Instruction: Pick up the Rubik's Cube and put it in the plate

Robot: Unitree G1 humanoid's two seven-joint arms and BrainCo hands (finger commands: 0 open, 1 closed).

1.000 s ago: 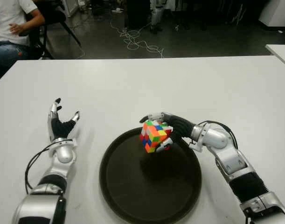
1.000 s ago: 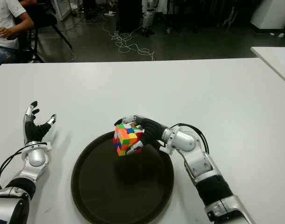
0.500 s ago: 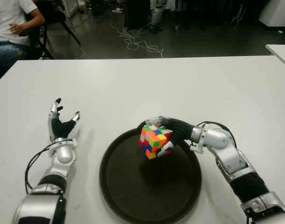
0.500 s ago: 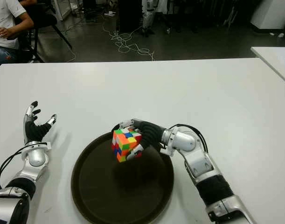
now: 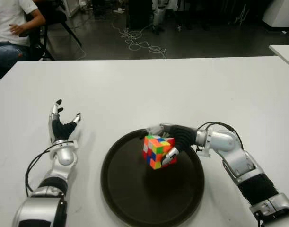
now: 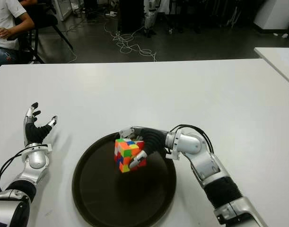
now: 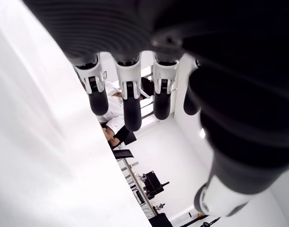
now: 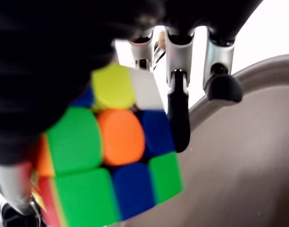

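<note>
The placing step is in hand: the right robot hand [image 5: 169,142] grips the Rubik's Cube [image 5: 157,151] between thumb and fingers, tilted on a corner over the inner part of the dark round plate [image 5: 130,198] on the white desk [image 5: 182,90]. Whether it touches the plate cannot be told. Next, by judgement, comes lowering and letting go. The scrambled cube shows orange, green, blue and yellow stickers. The left robot hand [image 5: 63,127], fingers spread and empty, shows left of the plate.

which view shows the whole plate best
The left eye view: the plate shows nearly whole, with the right hand holding the cube over it. The right eye view matches, though its near rim is cut off. The right wrist view shows only part; the left wrist view shows none.
</note>
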